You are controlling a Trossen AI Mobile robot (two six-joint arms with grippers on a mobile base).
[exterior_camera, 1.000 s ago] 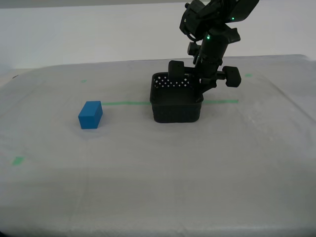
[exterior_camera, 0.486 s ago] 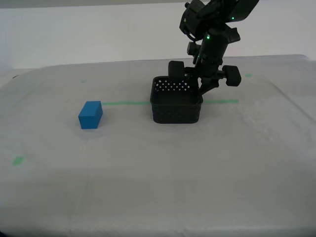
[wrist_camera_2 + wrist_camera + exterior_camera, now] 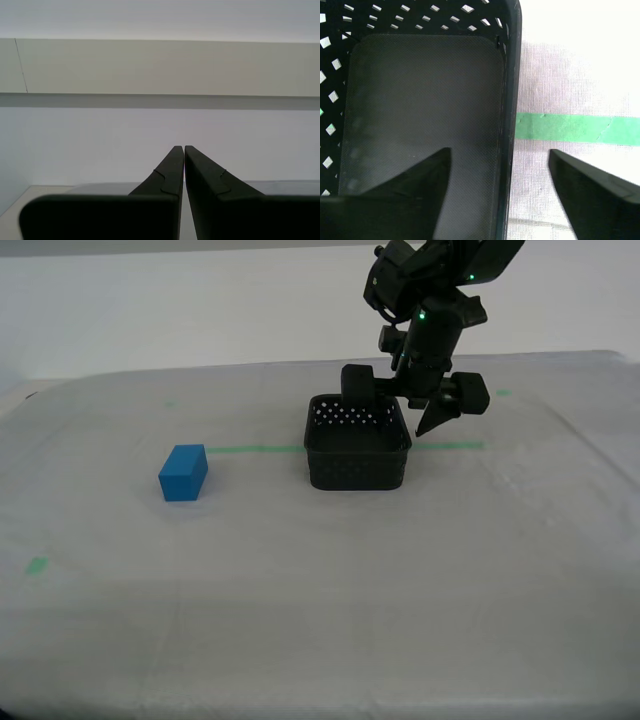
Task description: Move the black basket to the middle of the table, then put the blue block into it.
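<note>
Black basket [image 3: 357, 452] sits mid-table [image 3: 320, 620]; your first gripper [image 3: 398, 405] straddles its wall, fingers spread, apparently just released; second gripper [image 3: 180, 165] pressed together.

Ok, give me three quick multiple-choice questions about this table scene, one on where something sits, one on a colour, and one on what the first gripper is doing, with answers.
1. Where does the blue block lie?
A. Inside the black basket
B. On the table, to the exterior view's left of the basket
C. Between the fingers of my first gripper

2. What colour is the tape line passing behind the black basket?
A. Green
B. Red
C. Yellow

3. How does my first gripper stand?
A. Shut on the block
B. Shut on nothing
C. Open, one finger over the basket's inside, the other outside its wall

Answers:
1 B: the block rests on the table, apart from the basket.
2 A: the tape line shows green in both views.
3 C: the first wrist view shows a wide gap with the basket wall between the fingers, not touching them.
</note>
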